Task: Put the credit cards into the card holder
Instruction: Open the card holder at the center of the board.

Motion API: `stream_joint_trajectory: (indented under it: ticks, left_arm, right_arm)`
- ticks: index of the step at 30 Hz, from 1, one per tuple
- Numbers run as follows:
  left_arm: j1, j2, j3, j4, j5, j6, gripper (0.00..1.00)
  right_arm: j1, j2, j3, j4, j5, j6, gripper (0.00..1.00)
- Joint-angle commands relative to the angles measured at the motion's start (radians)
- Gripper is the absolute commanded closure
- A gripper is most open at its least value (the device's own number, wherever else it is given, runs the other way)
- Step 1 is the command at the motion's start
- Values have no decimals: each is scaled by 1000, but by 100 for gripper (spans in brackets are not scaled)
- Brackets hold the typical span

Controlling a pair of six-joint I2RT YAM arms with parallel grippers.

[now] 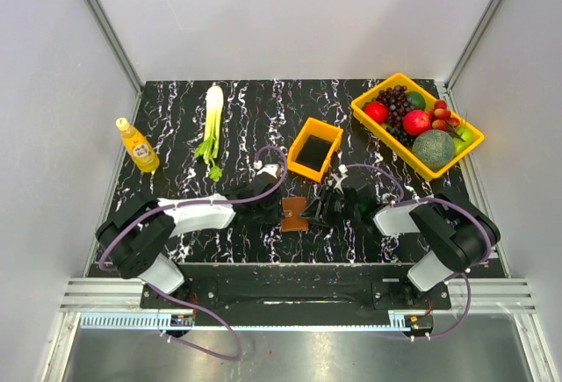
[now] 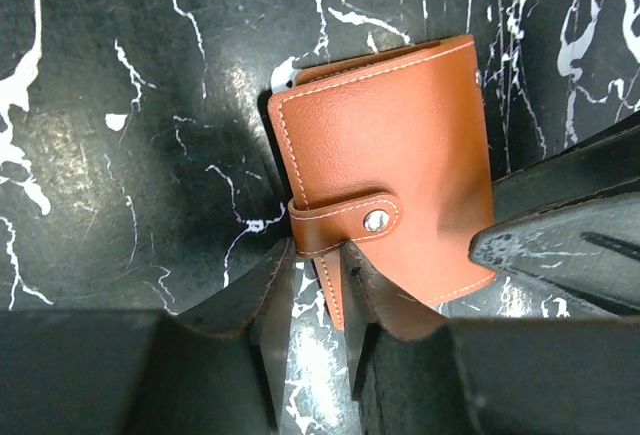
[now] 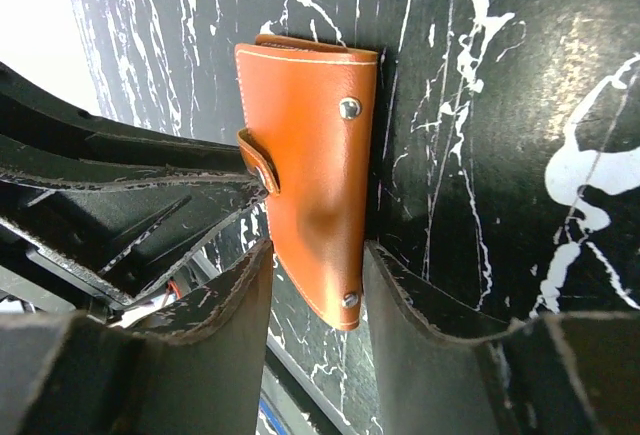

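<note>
The left gripper (image 2: 316, 255) has its jaws a little apart around the strap edge of the card holder (image 2: 390, 145), not pressing it. The right gripper (image 3: 318, 250) pinches its other end, at the near middle of the table (image 1: 176, 110). The snap is fastened, so opposite pulls may tear it free. No credit cards show; the orange bin (image 1: 314, 147) stands just beyond.

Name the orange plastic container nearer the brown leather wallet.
The small square orange plastic bin, just beyond the brown leather wallet; the long fruit-filled orange tray sits far right.
</note>
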Motion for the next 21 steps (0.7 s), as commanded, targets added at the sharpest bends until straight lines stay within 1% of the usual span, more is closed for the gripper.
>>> stream_joint_trajectory:
  ticks: [1,4,5,8,9,10,12,13,15,17,20,21]
  left_arm:
    - [-11,42,-12,85,48,-19,74]
    - [-12,45,-16,88,57,-19,78]
    - [-12,46,-14,87,57,-19,79]
    - [-14,42,-20,87,50,-20,80]
    - [-14,40,-22,87,48,-20,80]
    - [-14,36,-23,87,45,-20,80]
    - [-12,22,-29,87,34,-17,80]
    - [-14,11,-31,87,25,-11,77]
    - [-15,-39,-39,82,-11,10,61]
    - [-15,-107,-54,82,-54,47,49]
    - [-15,-213,-91,130,-73,168,35]
    - [-15,-239,-103,146,-67,215,32]
  right_arm:
    - [24,45,-20,111,-34,43,54]
    - [27,43,-32,161,-27,63,58]
    - [30,37,-36,171,-22,68,62]
    - [29,13,-31,157,4,68,64]
    - [30,-2,-32,148,18,63,69]
    - [32,-10,-34,134,31,58,70]
    - [32,-47,-26,90,60,39,80]
    - [32,-61,-20,62,73,23,84]
    - [32,-87,1,-1,76,-18,86]
    - [32,-102,29,-80,70,-60,92]
    - [32,-115,61,-171,51,-133,92]
    - [29,-115,75,-200,44,-168,92]
